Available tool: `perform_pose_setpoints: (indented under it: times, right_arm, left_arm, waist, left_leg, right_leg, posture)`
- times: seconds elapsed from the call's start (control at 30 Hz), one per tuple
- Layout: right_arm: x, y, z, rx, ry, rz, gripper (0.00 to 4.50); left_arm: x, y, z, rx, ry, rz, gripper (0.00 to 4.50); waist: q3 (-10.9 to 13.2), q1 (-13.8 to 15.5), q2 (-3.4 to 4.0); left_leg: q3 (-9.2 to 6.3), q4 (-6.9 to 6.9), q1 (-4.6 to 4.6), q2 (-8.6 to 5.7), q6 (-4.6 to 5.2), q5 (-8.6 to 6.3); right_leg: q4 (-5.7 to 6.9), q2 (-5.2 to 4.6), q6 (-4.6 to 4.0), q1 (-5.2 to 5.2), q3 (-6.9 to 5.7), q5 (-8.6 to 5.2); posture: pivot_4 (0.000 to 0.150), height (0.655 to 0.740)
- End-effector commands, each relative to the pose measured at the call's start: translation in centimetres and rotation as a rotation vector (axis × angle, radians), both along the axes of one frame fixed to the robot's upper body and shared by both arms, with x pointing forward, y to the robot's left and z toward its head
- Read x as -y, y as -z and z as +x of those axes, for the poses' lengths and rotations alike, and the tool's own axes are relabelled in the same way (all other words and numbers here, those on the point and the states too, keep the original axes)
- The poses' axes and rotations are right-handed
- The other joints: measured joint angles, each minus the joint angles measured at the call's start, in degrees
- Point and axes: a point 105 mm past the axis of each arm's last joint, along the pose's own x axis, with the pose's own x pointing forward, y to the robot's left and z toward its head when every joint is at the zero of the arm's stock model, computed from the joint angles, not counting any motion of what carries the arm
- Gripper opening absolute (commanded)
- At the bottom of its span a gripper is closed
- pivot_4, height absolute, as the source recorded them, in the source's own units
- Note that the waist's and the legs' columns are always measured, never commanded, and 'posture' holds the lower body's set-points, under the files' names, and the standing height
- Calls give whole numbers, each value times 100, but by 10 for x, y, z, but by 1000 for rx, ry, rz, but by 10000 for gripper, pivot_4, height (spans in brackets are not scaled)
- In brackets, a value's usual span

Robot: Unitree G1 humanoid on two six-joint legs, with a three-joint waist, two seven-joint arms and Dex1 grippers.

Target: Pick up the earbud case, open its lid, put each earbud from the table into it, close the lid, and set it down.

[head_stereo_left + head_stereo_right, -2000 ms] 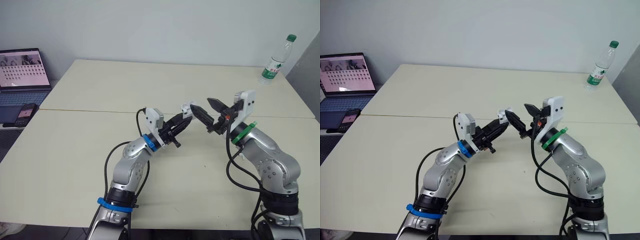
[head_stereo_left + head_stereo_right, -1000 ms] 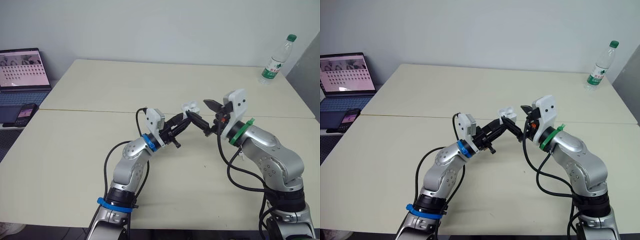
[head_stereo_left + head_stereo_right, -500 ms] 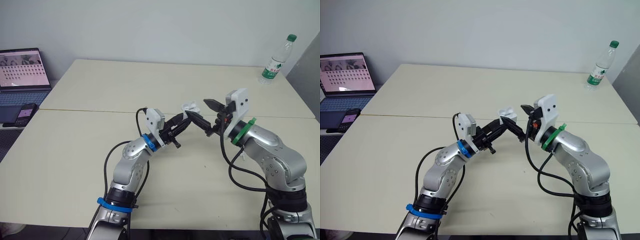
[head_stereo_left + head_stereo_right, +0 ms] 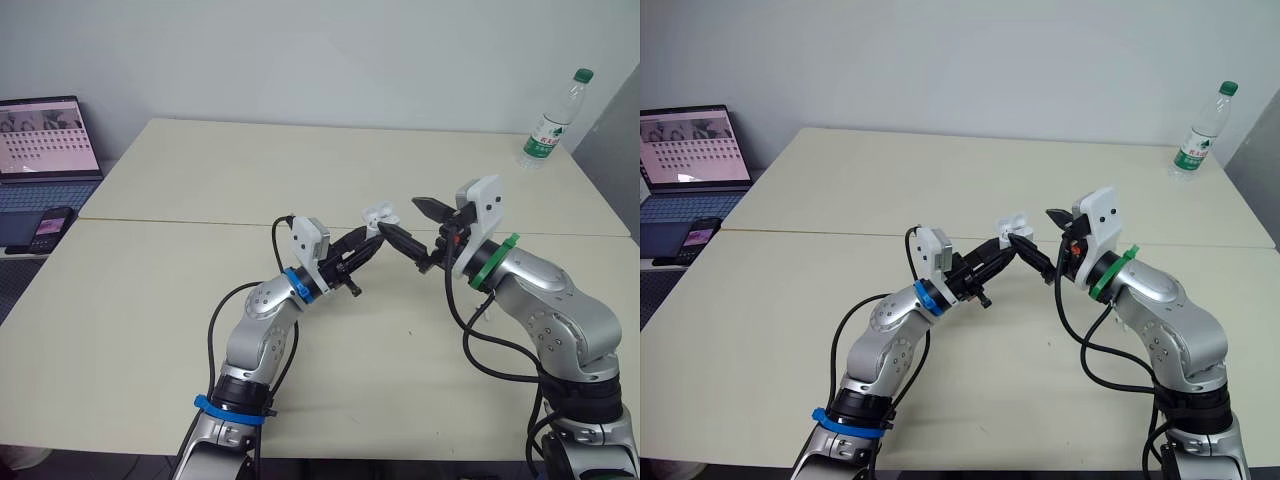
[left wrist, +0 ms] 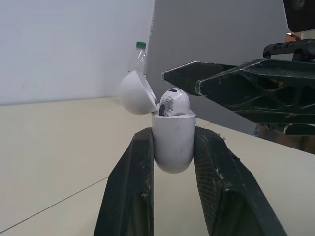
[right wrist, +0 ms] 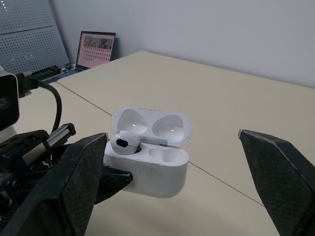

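My left gripper [image 4: 368, 238] is shut on the white earbud case [image 5: 172, 142], holding it upright above the middle of the table. The lid [image 6: 152, 125] stands open. One white earbud [image 5: 173, 101] sits in one socket of the case, and the other socket [image 6: 161, 154] is empty. My right gripper [image 4: 402, 215] is open and just to the right of the case, with its lower finger [image 4: 398, 238] close to the case's rim and nothing between its fingers.
A water bottle [image 4: 548, 125] stands at the table's far right corner. A laptop [image 4: 45, 140] and a phone [image 4: 50, 228] lie on a lower surface off the table's left edge. A seam [image 4: 180, 220] crosses the cream table.
My right gripper came in leftward toward the case, then drew back a little to the right, staying open. The left gripper and the case have hardly moved.
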Motion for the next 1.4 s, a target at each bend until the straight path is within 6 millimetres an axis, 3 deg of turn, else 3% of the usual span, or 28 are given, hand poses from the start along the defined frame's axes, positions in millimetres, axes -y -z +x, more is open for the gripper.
perform_pose_setpoints:
  times: [0.03,0.23,0.33,0.5,0.7,0.93,1.23,1.33,1.4]
  right_arm:
    - [8,-12,0,57,26,1,44566]
    - [15,-16,0,59,34,12,44566]
    - [37,-10,2,19,80,-50,44566]
    - [103,37,4,-220,233,-247,44566]
    - [148,83,-3,-482,393,-337,44566]
    - [147,108,-17,-603,434,-340,44566]
    - [141,112,-26,-609,437,-343,44566]
    - [138,112,-25,-610,432,-339,38679]
    - [136,113,-26,-617,423,-339,32079]
  left_arm:
    - [2,-8,-4,39,14,-16,7913]
    - [0,-7,-3,40,10,-13,7913]
    - [-5,-8,-2,51,-2,2,7913]
    - [-14,-11,-4,95,-11,48,7913]
    - [-24,-9,-2,101,-50,58,7913]
    - [-34,-12,-2,131,-101,82,7913]
    - [-43,-12,-5,140,-115,117,7913]
    - [-42,-12,-6,139,-103,124,7913]
    - [-42,-12,-7,138,-101,125,7913]
  waist:
    - [0,0,0]
    - [0,0,0]
    - [0,2,0]
    - [1,21,-1]
    - [2,1,1]
    - [3,2,3]
    - [3,3,3]
    - [3,3,3]
    - [3,3,3]
  left_leg:
    - [0,0,0,0,0,0]
    - [0,0,0,0,0,0]
    - [1,0,-2,-2,0,0]
    - [-3,-3,-4,-4,1,-1]
    - [2,-4,-1,-1,1,-1]
    - [1,-3,-1,1,1,-1]
    - [2,-3,-1,0,1,-1]
    - [3,-3,0,1,1,-1]
    - [3,-3,-1,1,1,-1]
  right_leg:
    - [0,0,0,0,0,0]
    - [-1,0,0,0,0,0]
    - [-2,-1,0,0,-1,0]
    - [-16,-5,0,4,-2,0]
    - [-15,-4,0,3,6,0]
    - [-12,2,1,3,7,-1]
    - [-15,-1,26,3,7,-15]
    - [-14,0,26,3,7,-15]
    - [-14,0,26,3,7,-15]
  posture:
    - [1500,7362]
    - [1500,7362]
    - [1500,7362]
    - [1500,7362]
    - [1500,7362]
    - [1500,7362]
    - [1500,7362]
    - [1500,7362]
    - [1500,7362]
